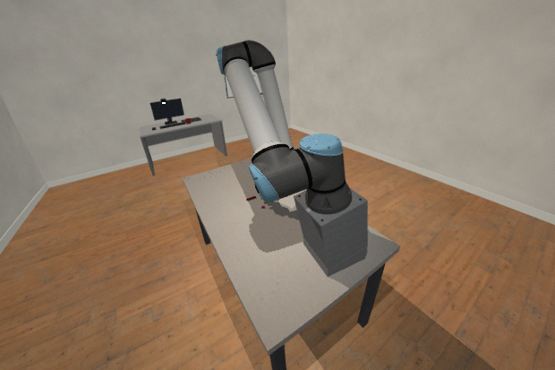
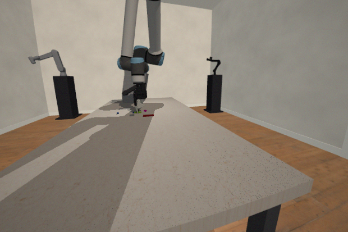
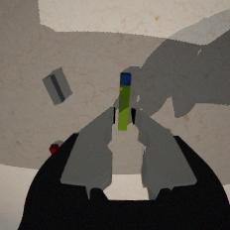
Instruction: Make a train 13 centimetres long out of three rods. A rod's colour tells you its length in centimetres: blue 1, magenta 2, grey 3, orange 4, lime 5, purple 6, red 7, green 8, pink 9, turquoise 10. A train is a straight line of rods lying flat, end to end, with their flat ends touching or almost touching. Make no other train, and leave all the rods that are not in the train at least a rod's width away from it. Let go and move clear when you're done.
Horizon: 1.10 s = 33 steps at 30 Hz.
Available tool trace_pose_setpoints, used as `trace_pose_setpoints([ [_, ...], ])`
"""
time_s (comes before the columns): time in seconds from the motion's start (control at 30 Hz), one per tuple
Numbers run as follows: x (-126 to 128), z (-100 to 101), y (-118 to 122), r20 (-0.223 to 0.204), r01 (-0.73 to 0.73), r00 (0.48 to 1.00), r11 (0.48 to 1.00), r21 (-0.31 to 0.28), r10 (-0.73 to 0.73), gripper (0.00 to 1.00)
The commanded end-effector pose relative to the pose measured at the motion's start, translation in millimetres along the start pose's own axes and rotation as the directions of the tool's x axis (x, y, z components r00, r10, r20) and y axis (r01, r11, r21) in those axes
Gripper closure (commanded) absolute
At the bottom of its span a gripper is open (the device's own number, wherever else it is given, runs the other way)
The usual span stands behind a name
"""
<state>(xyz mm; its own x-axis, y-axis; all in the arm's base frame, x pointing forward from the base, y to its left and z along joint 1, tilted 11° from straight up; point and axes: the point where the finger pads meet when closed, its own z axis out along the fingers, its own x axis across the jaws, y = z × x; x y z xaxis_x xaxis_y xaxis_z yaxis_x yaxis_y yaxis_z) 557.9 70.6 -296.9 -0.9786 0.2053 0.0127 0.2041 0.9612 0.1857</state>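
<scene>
Lime rod (image 1: 265, 202) (image 2: 135, 112) (image 3: 123, 106) and blue rod (image 2: 133, 112) (image 3: 125, 78) lie in 1 line on the table (image 1: 286, 293) (image 2: 224, 153) (image 3: 89, 17), ends apparently touching, presumably because 5 + 1 leaves 7 for the red rod (image 1: 251, 198) (image 2: 148, 115) (image 3: 54, 148). That 1 lies apart, likely awaiting its turn at a free end. The tool (image 2: 137, 110) (image 3: 123, 108) is slightly spread astride the lime rod, a thin gap on each side, so it grips nothing; it was probably placed there to set the joint straight. The magenta rod (image 1: 262, 207) (image 2: 145, 110) and grey rod (image 2: 131, 115) (image 3: 57, 86) look like spares

In the wrist view the tool hides most of the red rod; the top view's arm covers much of the group, and whether the blue-lime joint is fully closed is hard to tell
</scene>
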Motion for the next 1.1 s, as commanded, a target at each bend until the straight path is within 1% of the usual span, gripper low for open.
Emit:
trace_pose_setpoints([
  [0.0,0,0,0,0.001,0.0,1.0,1.0,0.0,0.0,0.89],
  [0.03,0,0,0,0.001,0.0,1.0,1.0,0.0,0.0,0.86],
  [0.47,0,-1,0,0.001,0.0,1.0,1.0,0.0,0.0,0.86],
  [0.57,0,-6,0,0.001,0.0,1.0,1.0,0.0,0.0,0.86],
  [0.7,0,-20,0,0.001,0.0,1.0,1.0,0.0,0.0,0.86],
  [0.97,0,-62,0,0.001,0.0,1.0,1.0,0.0,0.0,0.86],
  [1.03,0,-62,0,0.001,0.0,1.0,1.0,0.0,0.0,0.86],
  [1.07,0,-67,0,0.001,0.0,1.0,1.0,0.0,0.0,0.86],
])
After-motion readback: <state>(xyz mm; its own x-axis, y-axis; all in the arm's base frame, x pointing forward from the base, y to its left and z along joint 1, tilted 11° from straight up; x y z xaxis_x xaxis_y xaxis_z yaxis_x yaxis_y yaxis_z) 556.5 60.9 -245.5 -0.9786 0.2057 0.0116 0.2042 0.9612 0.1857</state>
